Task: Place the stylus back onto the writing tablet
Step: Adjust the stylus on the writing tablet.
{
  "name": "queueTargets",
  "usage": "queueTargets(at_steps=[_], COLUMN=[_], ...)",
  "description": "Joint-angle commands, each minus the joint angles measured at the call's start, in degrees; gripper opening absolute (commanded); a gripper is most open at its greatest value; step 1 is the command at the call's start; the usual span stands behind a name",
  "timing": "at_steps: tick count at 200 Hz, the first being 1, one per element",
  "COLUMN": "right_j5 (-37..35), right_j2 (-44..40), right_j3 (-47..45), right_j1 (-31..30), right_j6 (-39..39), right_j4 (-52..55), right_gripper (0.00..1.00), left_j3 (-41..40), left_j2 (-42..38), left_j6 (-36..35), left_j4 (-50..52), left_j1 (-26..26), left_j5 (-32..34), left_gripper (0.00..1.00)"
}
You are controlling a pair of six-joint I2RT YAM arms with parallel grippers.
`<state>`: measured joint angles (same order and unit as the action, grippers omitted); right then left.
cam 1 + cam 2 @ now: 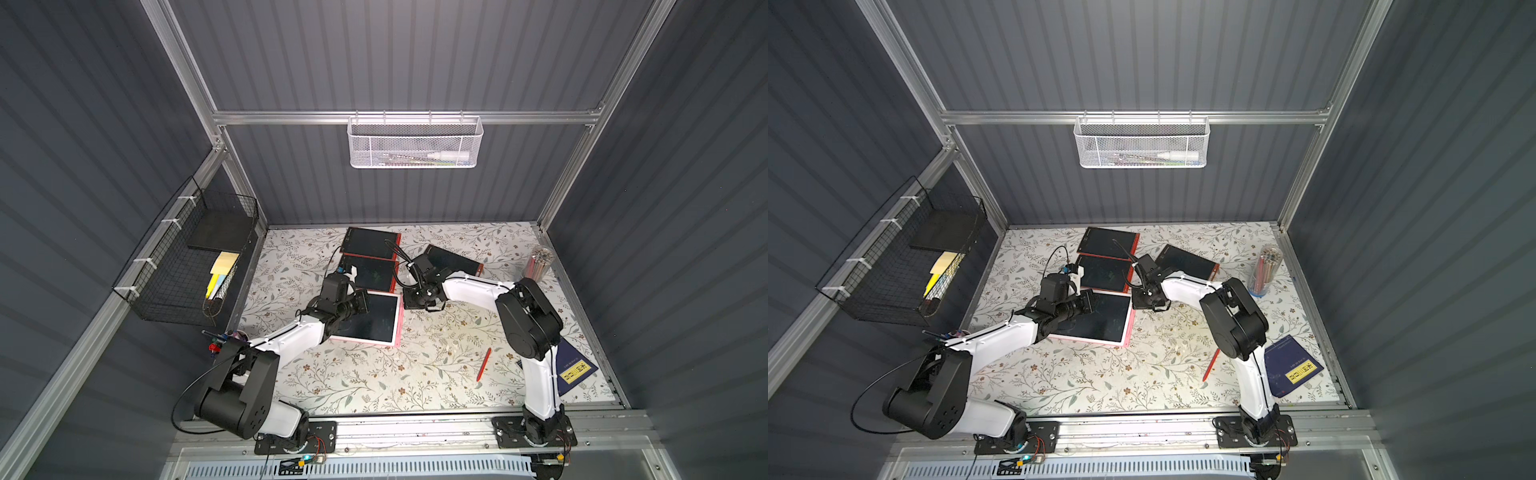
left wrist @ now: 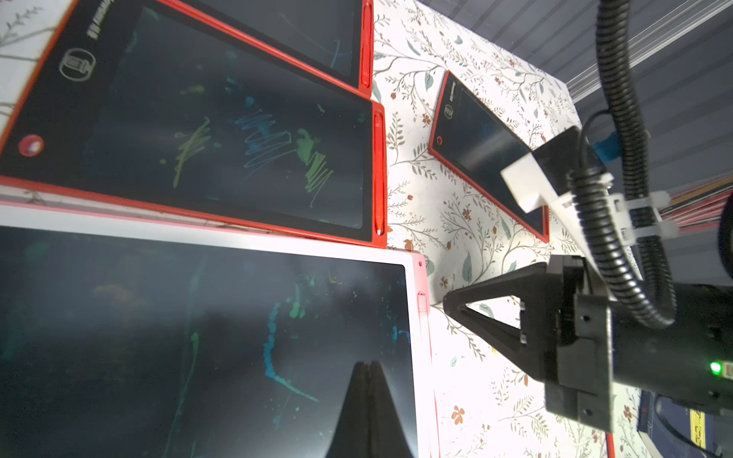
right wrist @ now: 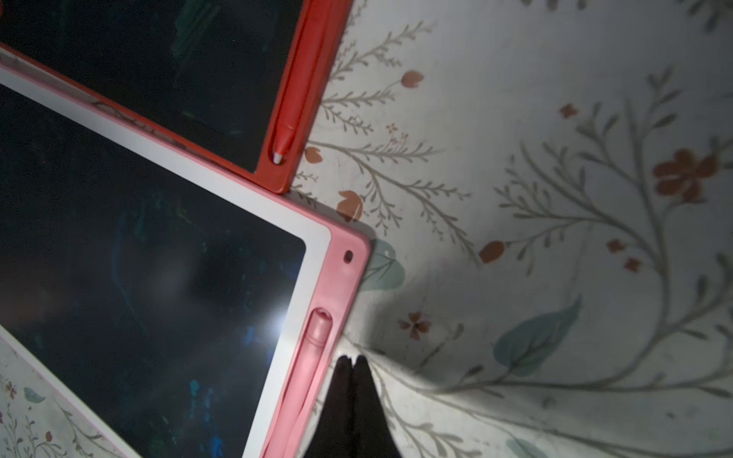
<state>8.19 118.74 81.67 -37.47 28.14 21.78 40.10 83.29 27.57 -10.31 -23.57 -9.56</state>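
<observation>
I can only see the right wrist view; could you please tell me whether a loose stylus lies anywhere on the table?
Observer: Yes, a red stylus lies loose on the floral table, apart from every tablet, close to the right arm, toward the table's front.
Operator: Thank you. Where is the left end effector?
Observer: The left end effector is shut and empty, over the pink tablet's screen.
Operator: And how many tablets are there?
Observer: Four: the pink one, a far red tablet, a middle red tablet and an angled red tablet beyond the right wrist.
</observation>
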Motion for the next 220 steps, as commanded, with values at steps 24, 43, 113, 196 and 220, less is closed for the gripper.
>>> queueTargets(at_steps=[24, 43, 113, 196, 220], right_j5=[1.0, 0.9, 0.6, -6.0, -7.1], right_j2=[1.9, 2.0, 1.6, -8.4, -12.7], right_j3=[2.2, 1.9, 2.8, -5.8, -9.2], right_j1=[-0.2, -0.2, -0.2, 2.8, 4.3], right_j6=[0.6, 0.6, 0.8, -0.7, -1.6], right_j4=[-0.8, -1.2, -2.1, -1.6, -0.8], right_gripper=[0.00, 0.00, 0.00, 0.00, 0.02], left_j3=[-1.3, -1.9, -2.4, 5.9, 10.9], left_j2=[2.5, 2.8, 3.6, 3.4, 4.5], left_j6=[0.3, 0.6, 0.8, -2.1, -4.4], left_j4=[-2.8, -3.5, -4.5, -6.6, -6.8], left_j1=[0.3, 0.2, 0.2, 0.2, 0.2], left_j5=[-1.4, -1.8, -2.4, -6.4, -8.1], left_gripper=[0.00, 0.00, 0.00, 0.10, 0.21])
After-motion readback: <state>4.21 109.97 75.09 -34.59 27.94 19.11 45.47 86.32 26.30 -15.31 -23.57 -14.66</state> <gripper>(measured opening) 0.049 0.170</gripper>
